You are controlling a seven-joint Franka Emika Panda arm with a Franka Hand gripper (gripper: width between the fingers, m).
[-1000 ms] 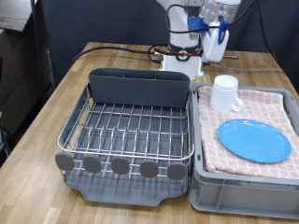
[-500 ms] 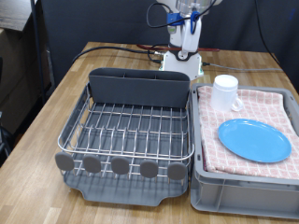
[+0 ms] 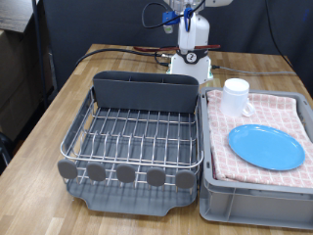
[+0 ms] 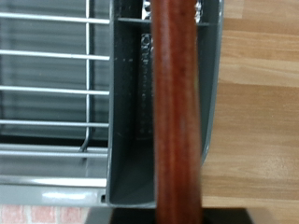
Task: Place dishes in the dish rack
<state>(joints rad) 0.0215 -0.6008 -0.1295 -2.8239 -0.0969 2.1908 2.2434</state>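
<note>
My end effector [image 3: 186,14] hung high over the far side of the dish rack [image 3: 137,132], clamped on the wooden spoon [image 4: 177,112]. The mug [image 3: 236,96] and blue plate [image 3: 266,147] sat in the right-hand crate [image 3: 256,196] on the surface [image 3: 59,127].

Light-blue plate [image 3: 266,148] and white mug [image 3: 236,96] rest on checked cloth beside the wire dish rack [image 3: 137,137].

Even, soft room light is falling on the bench [image 3: 117,73], casting only faint shadows. The wrist view is showing the spoon [image 4: 177,112] blurred, too close for focus.
</note>
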